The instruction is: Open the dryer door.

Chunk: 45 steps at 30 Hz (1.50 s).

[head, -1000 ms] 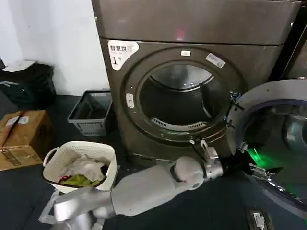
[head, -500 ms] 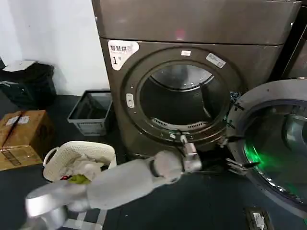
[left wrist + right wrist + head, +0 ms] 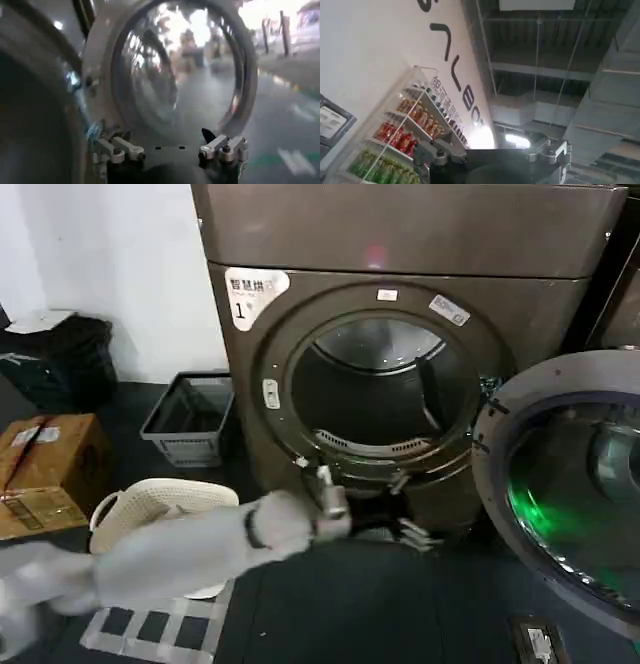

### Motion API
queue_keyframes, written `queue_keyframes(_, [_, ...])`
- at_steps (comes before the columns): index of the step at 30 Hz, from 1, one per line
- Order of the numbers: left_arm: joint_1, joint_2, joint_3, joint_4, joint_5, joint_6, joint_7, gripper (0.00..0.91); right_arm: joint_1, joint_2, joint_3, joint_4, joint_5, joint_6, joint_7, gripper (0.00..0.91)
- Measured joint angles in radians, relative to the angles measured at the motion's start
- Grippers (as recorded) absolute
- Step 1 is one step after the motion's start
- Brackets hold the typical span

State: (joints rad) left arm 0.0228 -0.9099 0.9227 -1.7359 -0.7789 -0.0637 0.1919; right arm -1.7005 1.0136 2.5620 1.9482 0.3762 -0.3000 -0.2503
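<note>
Your left gripper point(image 3: 412, 533): arm stretched low across the front, fingers apart, empty. One bronze-grey metal dryer point(image 3: 400, 244), drum mouth exposed. One chrome-rimmed round dryer door point(image 3: 565, 484), swung open at right.

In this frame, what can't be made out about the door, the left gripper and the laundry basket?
- The dryer door: head view, its far side is cut by the picture's right edge.
- The left gripper: head view, motion-blurred low before the dryer; finger gap unreadable there.
- The white basket: head view, the left arm covers its contents.
</note>
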Motion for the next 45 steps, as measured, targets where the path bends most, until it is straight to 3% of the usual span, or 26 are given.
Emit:
queue_keyframes(20, [-0.128,0.371,0.134,-0.039,0.196,0.095,0.042,0.907,0.001,-0.014,0.019,-0.013,-0.057,0.033,-0.01,0.907])
queue_keyframes(35, [-0.129,0.516,0.146,0.02,0.288,0.273,0.073,0.907,0.003,-0.024,0.019,-0.022,-0.069,0.041,-0.012,0.907])
queue_keyframes(45, [-0.075,0.578,0.11,0.046,0.347,0.322,0.115,0.907,0.014,-0.025,0.007,-0.016,-0.069,0.041,-0.013,0.907])
